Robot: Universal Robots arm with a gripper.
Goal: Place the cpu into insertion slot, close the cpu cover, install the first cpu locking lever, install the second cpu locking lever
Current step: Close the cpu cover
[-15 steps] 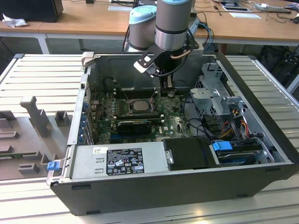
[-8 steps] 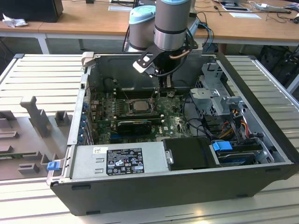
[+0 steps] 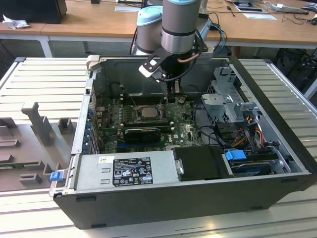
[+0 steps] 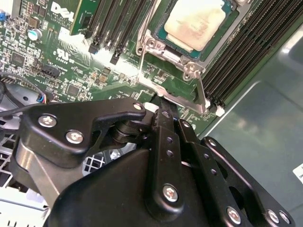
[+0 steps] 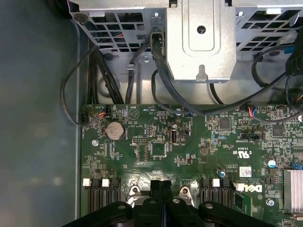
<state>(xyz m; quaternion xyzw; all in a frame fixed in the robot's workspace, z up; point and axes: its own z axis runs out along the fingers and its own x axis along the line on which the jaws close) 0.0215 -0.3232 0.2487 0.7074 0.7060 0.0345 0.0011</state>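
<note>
So here's where I'm at: I'm reaching down into the open computer case (image 3: 188, 198), which lies on its side on the slatted metal bench (image 3: 44, 84). My end effector (image 4: 160, 100) has its two black fingers (image 5: 157, 189) pressed together, just a thin seam between them in the first wrist view. The tips sit right at the edge of the socket. I honestly can't tell if anything thin is caught between them.

The cpu (image 4: 194, 23) is sitting in the insertion slot (image 4: 160, 34), just past my fingertips. The cpu cover (image 4: 173, 56) stands open beside it, and the cpu's pale metal top shows. A thin metal lever rod (image 4: 202, 97) runs along the cover's edge, right beside my tips. Whether I'm touching it, I can't say.

What's in the case:
- The green motherboard (image 5: 156, 142) is directly under me, with long black memory slots (image 4: 246, 42) on both sides of the socket and a coin battery (image 5: 114, 130) a bit further out.
- A grey drive cage (image 5: 201, 38) sits beyond the board's edge, with black cables (image 5: 113, 85) looping from it down to the board.
- The silver power supply (image 3: 124, 168) lies along the case wall, well away from me.
</note>
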